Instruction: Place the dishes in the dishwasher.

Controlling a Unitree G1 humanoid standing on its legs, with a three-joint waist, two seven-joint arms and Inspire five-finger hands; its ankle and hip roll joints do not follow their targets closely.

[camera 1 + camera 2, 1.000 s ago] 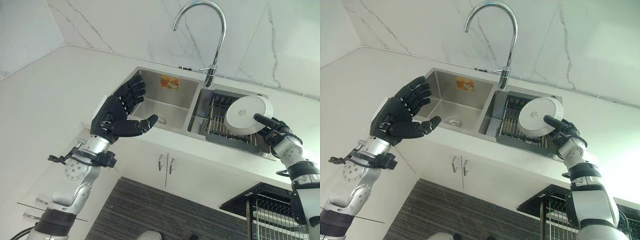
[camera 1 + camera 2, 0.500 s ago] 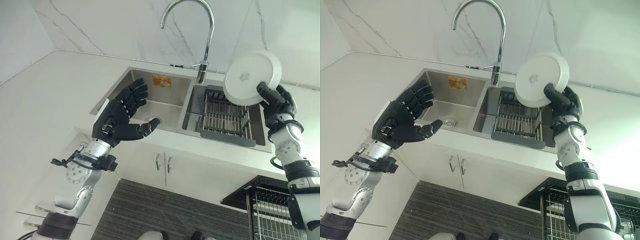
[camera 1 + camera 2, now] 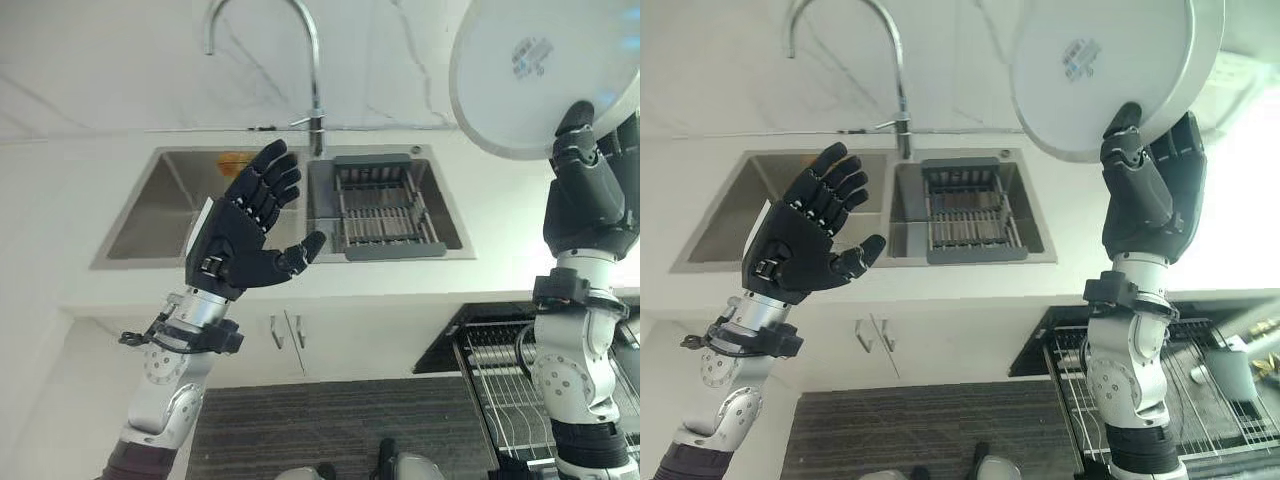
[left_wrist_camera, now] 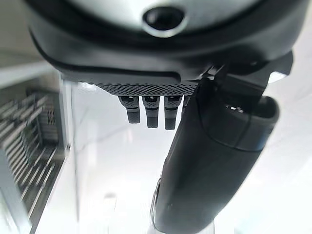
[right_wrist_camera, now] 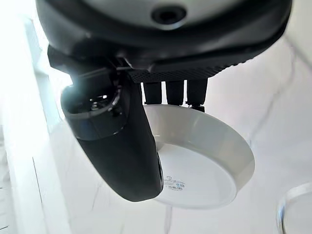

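Observation:
A white round dish (image 3: pixel 540 70) is lifted high at the right, its underside toward me; my right hand (image 3: pixel 585 195) pinches its lower rim between thumb and fingers. The right wrist view has the same dish (image 5: pixel 204 165) clamped under the thumb of the right hand (image 5: pixel 117 146). My left hand (image 3: pixel 245 235) hovers open, fingers spread, above the counter's front edge before the double steel sink (image 3: pixel 170 205). It holds nothing, as the left hand (image 4: pixel 214 146) confirms in its wrist view. The open dishwasher rack (image 3: pixel 505 375) lies low at the right.
A grey drying rack (image 3: pixel 385 210) fills the right sink basin, beneath a tall chrome faucet (image 3: pixel 300 60). White cabinet doors with handles (image 3: pixel 285 330) sit below the counter. Dark wood-grain floor (image 3: pixel 330 430) spreads in front. The marble wall (image 3: pixel 120 70) backs the counter.
My right hand has raised the dish from above the sink rack to high at the right, much closer to the camera. The camera view has shifted. The left hand stays open.

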